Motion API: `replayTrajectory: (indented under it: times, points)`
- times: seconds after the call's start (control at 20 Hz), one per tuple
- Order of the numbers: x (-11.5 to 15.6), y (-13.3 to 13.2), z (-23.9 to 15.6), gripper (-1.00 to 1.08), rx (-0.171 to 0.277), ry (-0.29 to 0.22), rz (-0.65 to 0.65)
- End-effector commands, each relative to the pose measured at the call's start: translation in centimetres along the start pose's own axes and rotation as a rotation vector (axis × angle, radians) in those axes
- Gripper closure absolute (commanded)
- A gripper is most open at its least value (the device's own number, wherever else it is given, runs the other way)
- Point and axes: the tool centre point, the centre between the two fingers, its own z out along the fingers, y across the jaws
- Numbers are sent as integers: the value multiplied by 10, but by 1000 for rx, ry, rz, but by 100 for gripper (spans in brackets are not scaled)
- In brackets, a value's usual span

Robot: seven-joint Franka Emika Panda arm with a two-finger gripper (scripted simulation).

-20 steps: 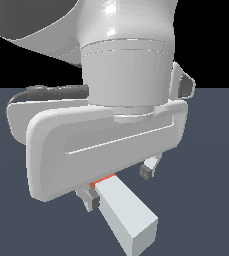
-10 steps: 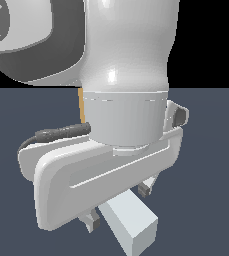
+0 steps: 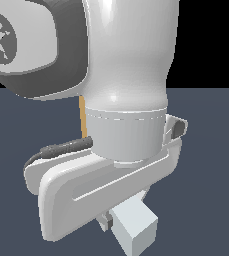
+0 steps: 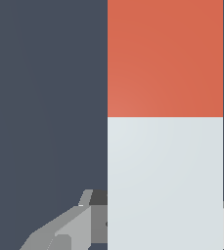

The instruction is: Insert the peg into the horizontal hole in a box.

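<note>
My gripper [image 3: 122, 220] sits low over the floor, shut on the peg [image 3: 135, 230], whose pale grey-white end pokes out beneath the hand toward the camera. One finger [image 3: 104, 220] shows pressed beside the peg; the other is hidden. In the wrist view the peg [image 4: 165, 161] fills the frame between the fingers [image 4: 79, 227], its red-orange half [image 4: 165, 58] pointing away from the hand. Only a thin tan strip of the box [image 3: 83, 120] shows behind the arm in the exterior view. The hole is hidden.
The white arm and its grey-capped joint [image 3: 16, 45] fill most of the exterior view and block what lies behind. A dark grey-blue floor [image 3: 206, 170] spreads around the hand.
The hand has come down over the peg, covering its red end in the exterior view. The visible finger has moved in against the peg's side.
</note>
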Motion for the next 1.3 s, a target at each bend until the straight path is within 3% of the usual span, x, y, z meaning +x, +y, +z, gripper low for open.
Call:
replayTrajectory:
  times: [0.0,0.65,1.25]
  points:
    - [0,0,0,108,0,-1,0]
    - [6,-2,-3,108,0,0,33]
    - [44,-13,-22,108,-1,0,236]
